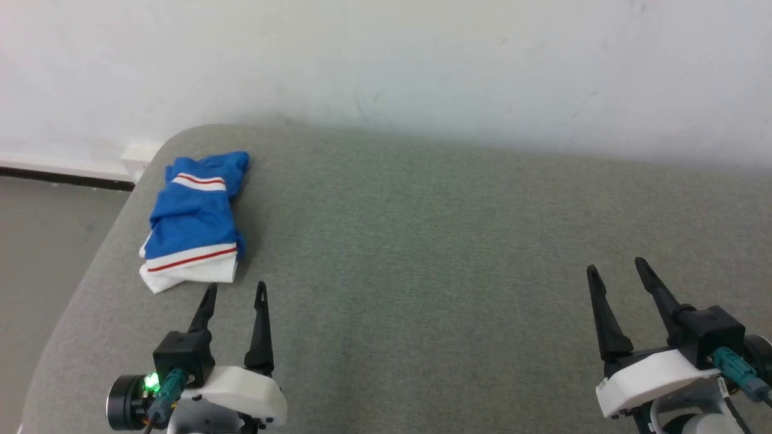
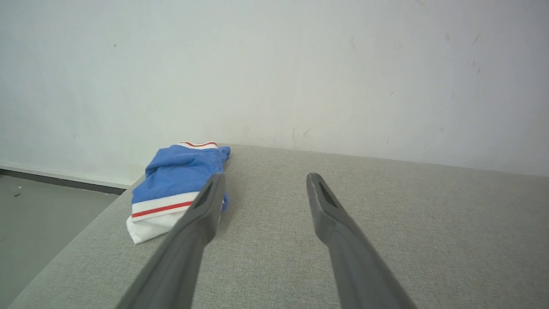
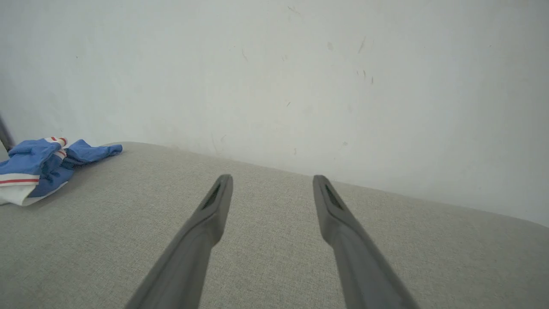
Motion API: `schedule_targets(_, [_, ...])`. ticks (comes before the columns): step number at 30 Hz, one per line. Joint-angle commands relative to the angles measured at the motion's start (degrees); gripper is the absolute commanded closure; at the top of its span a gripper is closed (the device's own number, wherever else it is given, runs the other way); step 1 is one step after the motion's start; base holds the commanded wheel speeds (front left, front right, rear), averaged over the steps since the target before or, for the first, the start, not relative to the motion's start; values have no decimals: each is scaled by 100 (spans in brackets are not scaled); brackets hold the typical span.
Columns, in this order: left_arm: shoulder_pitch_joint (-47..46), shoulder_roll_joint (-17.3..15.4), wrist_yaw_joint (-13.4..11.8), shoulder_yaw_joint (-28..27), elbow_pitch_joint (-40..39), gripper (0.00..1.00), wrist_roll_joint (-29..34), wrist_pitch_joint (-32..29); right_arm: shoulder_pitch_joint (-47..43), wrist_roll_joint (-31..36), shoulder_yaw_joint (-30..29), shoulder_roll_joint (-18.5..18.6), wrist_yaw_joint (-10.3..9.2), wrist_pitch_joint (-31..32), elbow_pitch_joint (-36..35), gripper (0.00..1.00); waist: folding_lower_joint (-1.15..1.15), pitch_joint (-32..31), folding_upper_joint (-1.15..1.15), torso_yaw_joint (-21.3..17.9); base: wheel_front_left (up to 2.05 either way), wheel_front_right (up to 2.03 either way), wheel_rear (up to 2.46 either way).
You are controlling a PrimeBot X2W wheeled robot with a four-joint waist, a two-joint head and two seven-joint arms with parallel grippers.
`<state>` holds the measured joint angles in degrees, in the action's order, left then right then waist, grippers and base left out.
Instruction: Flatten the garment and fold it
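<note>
- The left end effector [image 1: 236, 286] hovers low over the grey fabric tabletop [image 1: 422, 241]. Its two dark fingers are spread wide with nothing between them.
- The right end effector [image 1: 616, 265] is likewise spread and empty, well off to the right over bare tabletop.
- The shirt [image 1: 193, 223] lies just ahead of the left end effector and a little to its left, near but apart from the fingertips. In the left wrist view the left finger [image 2: 201, 214] crosses in front of the shirt [image 2: 176, 180], though the head view shows a gap.
- The shirt is a bunched blue bundle, not spread out. Its long axis runs away from the left end effector, roughly in line with the fingers. The white end with the red stripe is nearest, and a second striped band lies at the far end.
- It sits close to the tabletop's left edge and rounded far corner, with the floor [image 1: 48, 241] beyond that edge.
- The left arm is clearly the nearer. From the right end effector the shirt [image 3: 38, 167] lies far to the left, so I judge the first reach falls to the left arm, at the near white end.
- A pale wall [image 1: 386, 60] stands behind.
</note>
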<state>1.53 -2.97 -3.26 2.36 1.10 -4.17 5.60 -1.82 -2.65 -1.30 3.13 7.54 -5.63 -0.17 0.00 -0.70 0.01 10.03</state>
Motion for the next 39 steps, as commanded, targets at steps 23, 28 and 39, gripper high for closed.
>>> schedule_targets(23, [188,6,-153,149,45,0,-181,320,-149,-238,44,-15,-3,-318,-89,0,0,-82,-1,991,0,0,0])
schedule_targets(28, [222,6,-170,172,55,0,-207,379,-164,-269,62,-16,-3,-377,-92,0,0,-105,-1,1175,0,0,0])
schedule_targets(39, [268,7,-220,235,70,0,-273,511,-200,-343,87,-18,-4,-509,-112,0,0,-118,-1,1545,0,0,0])
